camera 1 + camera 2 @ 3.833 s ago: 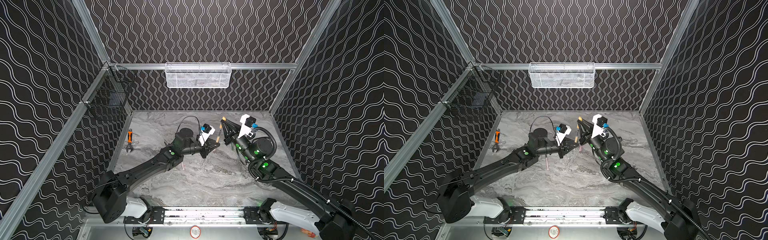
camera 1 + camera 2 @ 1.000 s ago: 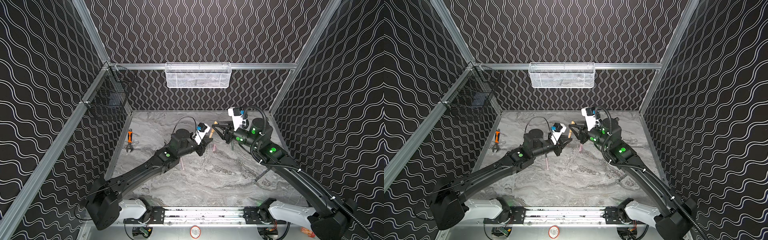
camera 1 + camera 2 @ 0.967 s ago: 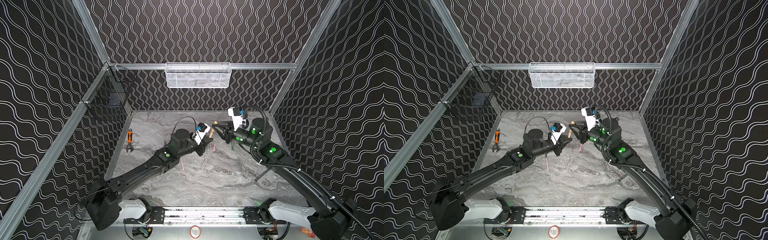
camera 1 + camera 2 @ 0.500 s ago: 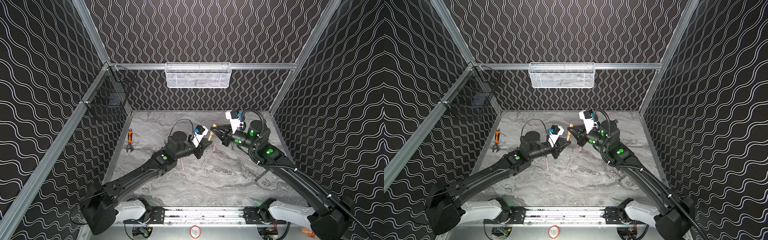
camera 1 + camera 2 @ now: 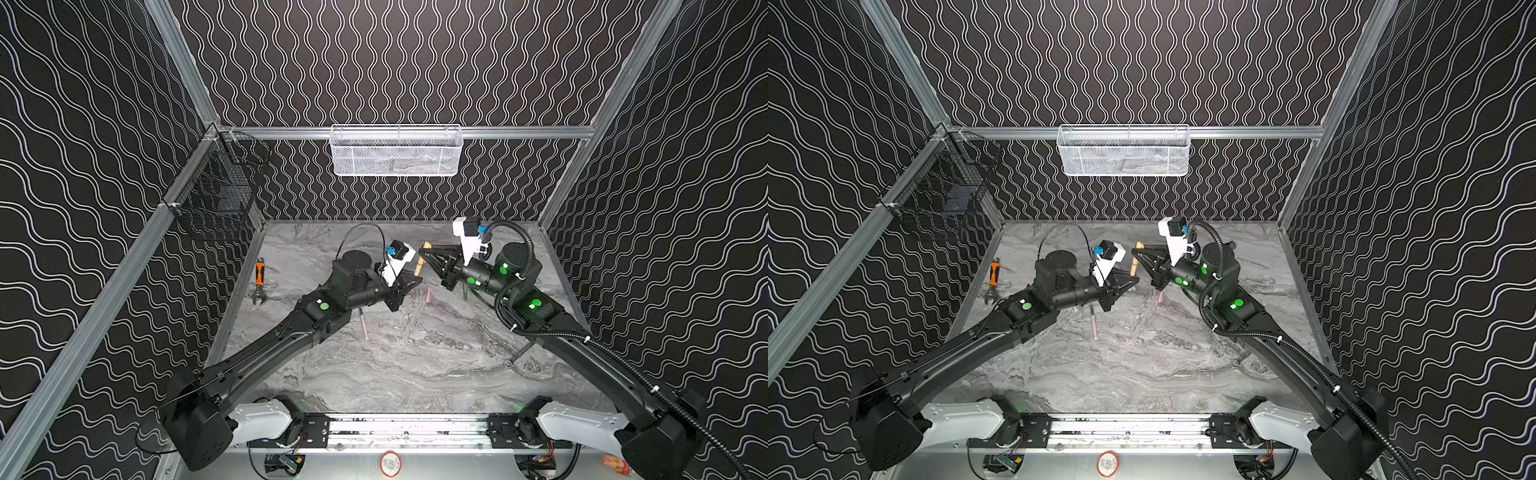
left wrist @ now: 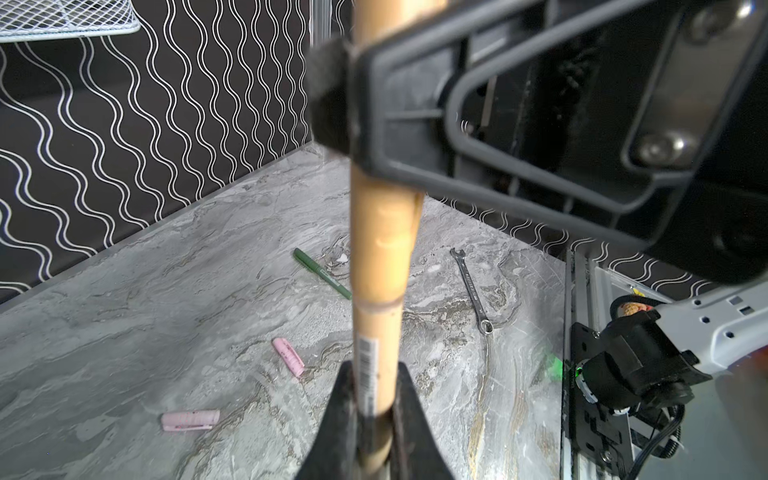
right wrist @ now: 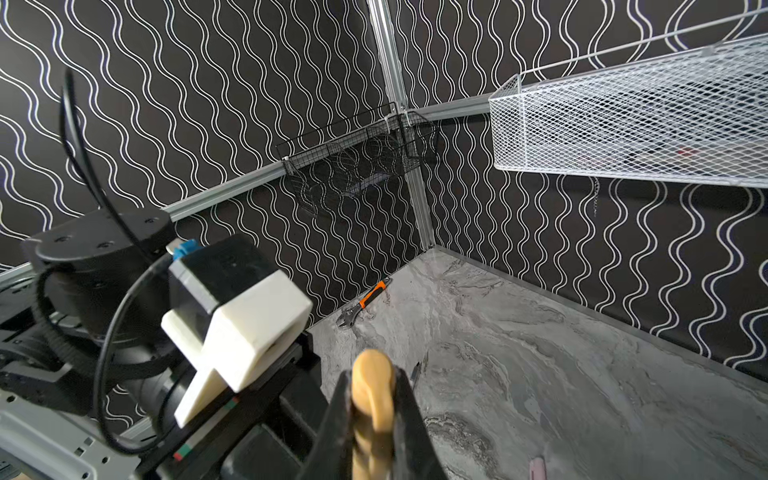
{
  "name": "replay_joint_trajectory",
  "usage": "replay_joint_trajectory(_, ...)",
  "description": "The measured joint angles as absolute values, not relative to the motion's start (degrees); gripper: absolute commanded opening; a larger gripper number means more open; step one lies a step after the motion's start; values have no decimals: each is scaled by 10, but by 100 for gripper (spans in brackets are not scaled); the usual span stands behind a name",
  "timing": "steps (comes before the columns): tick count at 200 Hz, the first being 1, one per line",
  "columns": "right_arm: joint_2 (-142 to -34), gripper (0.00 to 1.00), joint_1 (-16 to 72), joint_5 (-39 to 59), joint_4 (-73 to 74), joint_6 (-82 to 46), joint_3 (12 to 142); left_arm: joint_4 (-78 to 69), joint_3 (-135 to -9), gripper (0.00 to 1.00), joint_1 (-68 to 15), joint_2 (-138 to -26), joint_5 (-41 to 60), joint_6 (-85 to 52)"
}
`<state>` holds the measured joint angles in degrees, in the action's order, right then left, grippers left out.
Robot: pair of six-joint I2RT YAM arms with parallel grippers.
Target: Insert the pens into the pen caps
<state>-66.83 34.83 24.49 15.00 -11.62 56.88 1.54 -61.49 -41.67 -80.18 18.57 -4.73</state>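
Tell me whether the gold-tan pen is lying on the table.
No: the gold-tan pen is held in the air above the table, clamped in the left gripper.

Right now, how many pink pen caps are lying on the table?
2, both in the left wrist view: the farther pink cap, nearer the green pen, and the closer pink cap. Arms could hide others.

Gold-tan pen (image 6: 380,266), pink cap (image 6: 287,361), wavy black walls (image 5: 374,62).

The gold-tan pen (image 6: 374,365) stands upright, its gold-tan cap (image 6: 382,249) on. The dark green pen (image 6: 322,272), a pink cap (image 6: 287,356) and a second pink cap (image 6: 190,419) lie flat, apart.
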Motion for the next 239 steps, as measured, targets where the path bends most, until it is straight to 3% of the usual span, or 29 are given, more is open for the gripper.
replay_joint_trajectory(100, -678, 4, 349, 252, 184, -142, 514, 182, -676, 0, -409, -834, 186, -30)
replay_joint_trajectory(129, -675, 19, 349, 249, 172, -144, 527, 178, -680, 0, -408, -841, 193, -34)
replay_joint_trajectory(170, -656, 50, 351, 238, 57, -139, 584, -49, -640, 0, -400, -838, 201, -89)
replay_joint_trajectory(210, -615, 53, 351, 225, 16, -134, 637, -117, -609, 0, -400, -838, 218, -111)
replay_joint_trajectory(239, -600, 48, 351, 215, -26, -130, 637, -147, -599, 0, -395, -839, 234, -128)
